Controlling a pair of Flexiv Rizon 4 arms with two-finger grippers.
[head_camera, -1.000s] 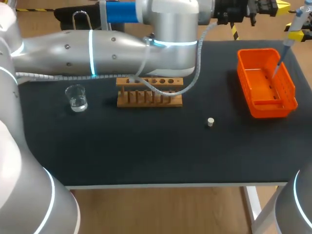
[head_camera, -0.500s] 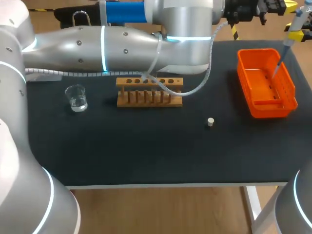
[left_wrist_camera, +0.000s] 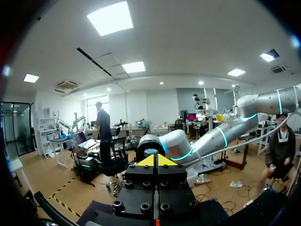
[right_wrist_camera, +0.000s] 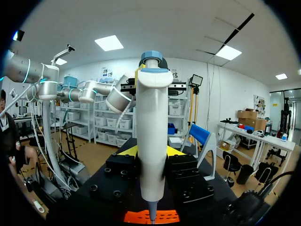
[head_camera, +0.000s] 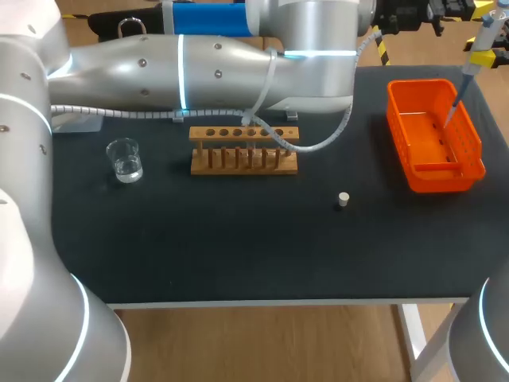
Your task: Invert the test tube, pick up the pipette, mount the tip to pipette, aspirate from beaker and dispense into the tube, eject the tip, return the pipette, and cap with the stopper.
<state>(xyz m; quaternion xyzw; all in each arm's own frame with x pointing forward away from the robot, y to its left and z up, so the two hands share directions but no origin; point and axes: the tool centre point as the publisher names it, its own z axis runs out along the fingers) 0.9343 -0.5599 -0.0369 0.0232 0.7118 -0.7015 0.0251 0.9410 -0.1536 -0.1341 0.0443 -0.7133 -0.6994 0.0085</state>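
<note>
Right gripper (right_wrist_camera: pixel 151 151): is clamping the pipette (right_wrist_camera: pixel 151 117) between both yellow tips; cut off at the head view's upper right.
Left gripper (left_wrist_camera: pixel 156 160): yellow tips are pressing together on nothing.
Pipette: smooth white barrel, blue cap, thin point hanging over the basket (head_camera: pixel 441 177).
Basket: orange slotted plastic.
Rack (head_camera: pixel 244 151): wooden, holes in a row; a grey cable (head_camera: pixel 334 135) is crossing it; any tube hard to make out.
Beaker (head_camera: pixel 125 159): clear glass, standing at left.
Stopper (head_camera: pixel 343 199): small pale plug, lying right of centre.
</note>
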